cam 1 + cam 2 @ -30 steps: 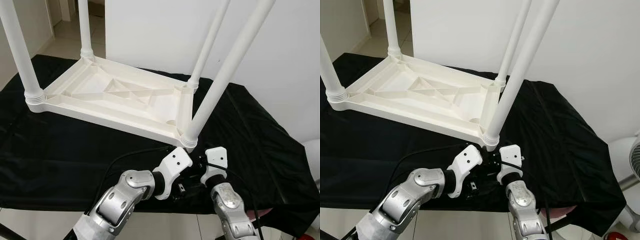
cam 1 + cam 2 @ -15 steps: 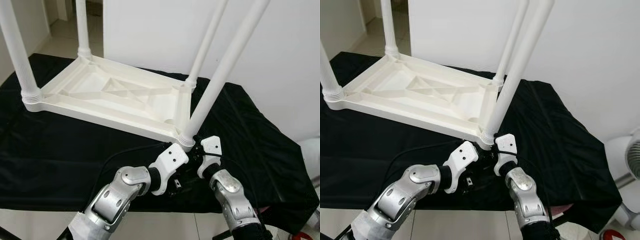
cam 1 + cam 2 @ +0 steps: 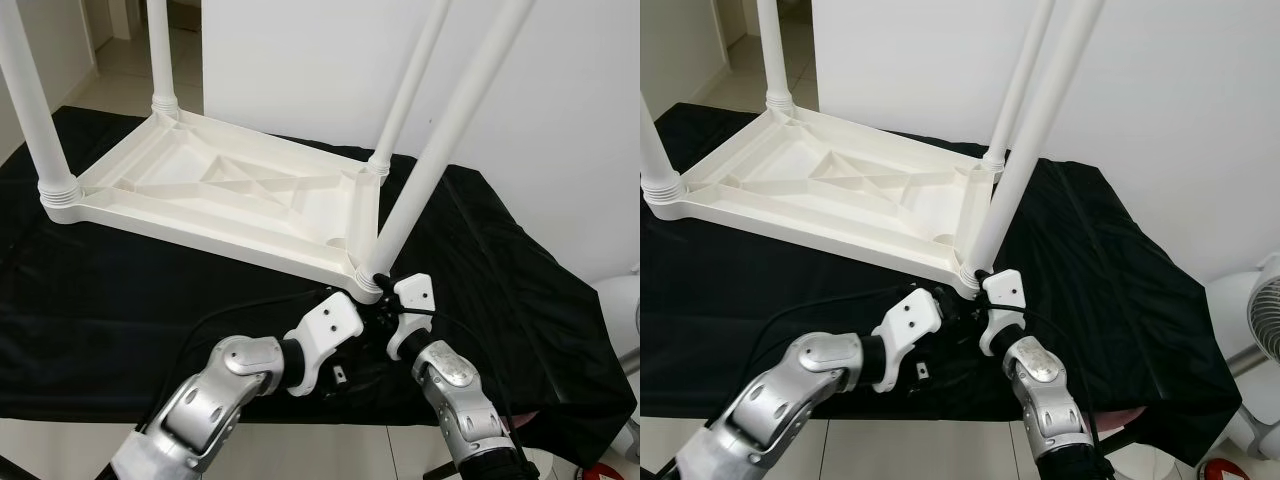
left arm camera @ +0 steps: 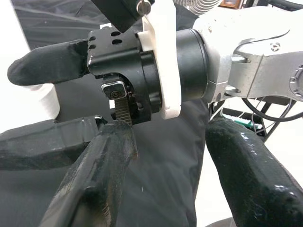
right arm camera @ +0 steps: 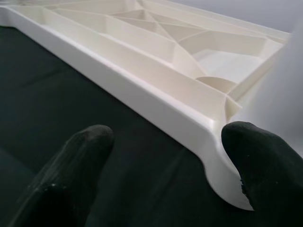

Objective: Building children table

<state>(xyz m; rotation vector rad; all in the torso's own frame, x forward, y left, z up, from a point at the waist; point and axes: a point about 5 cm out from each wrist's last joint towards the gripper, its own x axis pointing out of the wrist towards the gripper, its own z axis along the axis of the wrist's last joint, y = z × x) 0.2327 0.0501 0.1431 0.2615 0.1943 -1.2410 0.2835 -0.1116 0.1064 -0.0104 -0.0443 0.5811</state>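
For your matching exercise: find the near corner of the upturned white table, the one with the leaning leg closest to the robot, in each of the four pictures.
Left eye view: the near corner sits low, right of centre, just above both grippers.
Right eye view: the same corner, near centre.
Left wrist view: not identifiable.
Right wrist view: the rounded corner, between the right gripper fingers.
Shared landmark: the black cloth.

The upturned plastic children's table (image 3: 220, 195) with its four round legs is showing plain cream-white, unpatterned. The cloth over the tabletop (image 3: 100, 300) is looking solid black. Both silver arms are ending in white wrist housings and black-fingered tools.
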